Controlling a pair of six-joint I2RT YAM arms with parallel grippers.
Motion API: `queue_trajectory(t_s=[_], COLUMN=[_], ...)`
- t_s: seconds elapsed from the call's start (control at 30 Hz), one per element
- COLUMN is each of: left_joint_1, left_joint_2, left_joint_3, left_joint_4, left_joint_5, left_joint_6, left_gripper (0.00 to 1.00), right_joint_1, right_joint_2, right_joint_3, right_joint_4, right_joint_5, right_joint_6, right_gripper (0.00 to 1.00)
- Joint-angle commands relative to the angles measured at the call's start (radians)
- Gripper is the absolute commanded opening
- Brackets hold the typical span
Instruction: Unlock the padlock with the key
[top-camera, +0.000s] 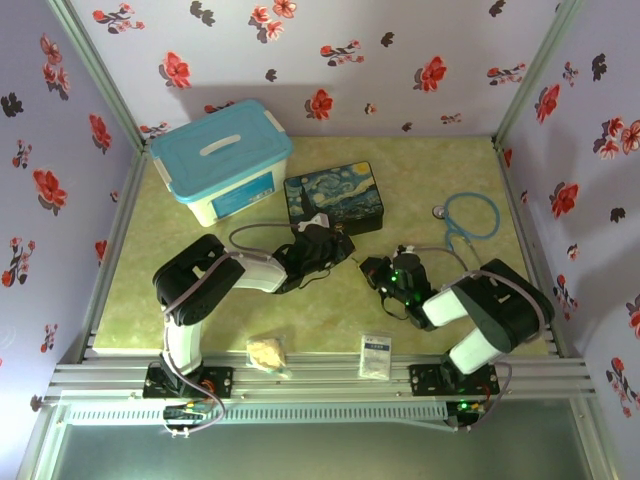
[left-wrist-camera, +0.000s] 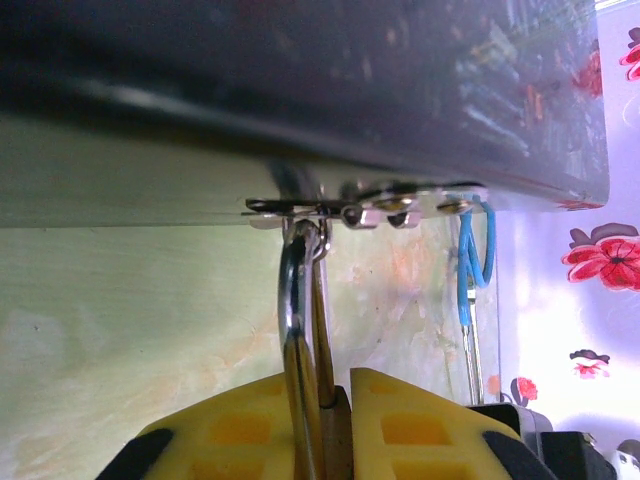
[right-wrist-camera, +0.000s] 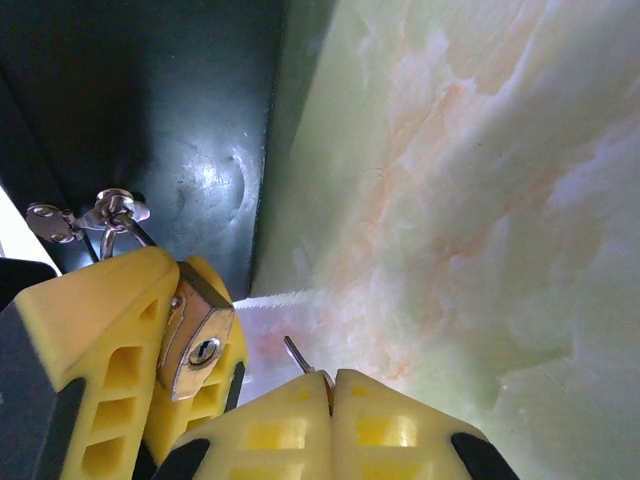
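Green marbled worktop (top-camera: 420, 180) walled with flowered paper. At the back left stands a white plastic box (top-camera: 222, 160) with a blue lid; just beside it lies a dark-blue painted tin (top-camera: 335, 197), and a blue stethoscope (top-camera: 472, 218) lies well apart on the right. Both my arms reach to the middle of the worktop, in front of the tin. My left gripper (left-wrist-camera: 328, 388) is pinching the padlock (right-wrist-camera: 200, 340) between its yellow fingers, low and close to the tin's dark wall. The lock's silver shackle (left-wrist-camera: 295, 290) points away from the wrist, and its far end is hooked through the tin's metal hasp. In my right wrist view, the brass body is turned so that the keyhole faces my right gripper (right-wrist-camera: 333, 382). That gripper is pressed together on the key (right-wrist-camera: 296, 354), of which a short grey tip sticks out from between the fingers. The tip is near the padlock but apart from it, off to the side of the keyhole and slanted rather than pointing into it. I judge the step in hand to be lining up the key, with nothing inserted yet. The next move calls for small corrections: swing the tip toward the keyhole, match its angle to the slot, then push in straight while my left gripper holds the lock firm.
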Motion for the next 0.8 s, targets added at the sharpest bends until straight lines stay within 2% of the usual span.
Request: queue_trajectory(t_s=[0.0, 0.33, 0.63, 0.77], left_joint_1=[0.005, 0.006, 0.005, 0.005], left_joint_2=[-0.012, -0.018, -0.008, -0.008], left_joint_3=[0.002, 0.028, 0.017, 0.019], left_joint_4=[0.059, 0.016, 0.042, 0.046], left_joint_5=[0.017, -0.004, -0.002, 0.0], left_joint_6=[-0.026, 0.003, -0.018, -0.019], left_gripper=[0.0, 0.0, 0.0, 0.0], right_joint_1=[0.009, 0.013, 0.019, 0.024], right_joint_2=[0.038, 0.023, 0.115, 0.11], right_joint_3=[-0.023, -0.057, -0.073, -0.072], right_joint_4=[0.15, 0.224, 0.39, 0.389], right_joint_5=[0.006, 0.043, 0.056, 0.069], right_joint_6=[0.038, 0.038, 0.059, 0.04], right_gripper=[0.0, 0.0, 0.0, 0.0])
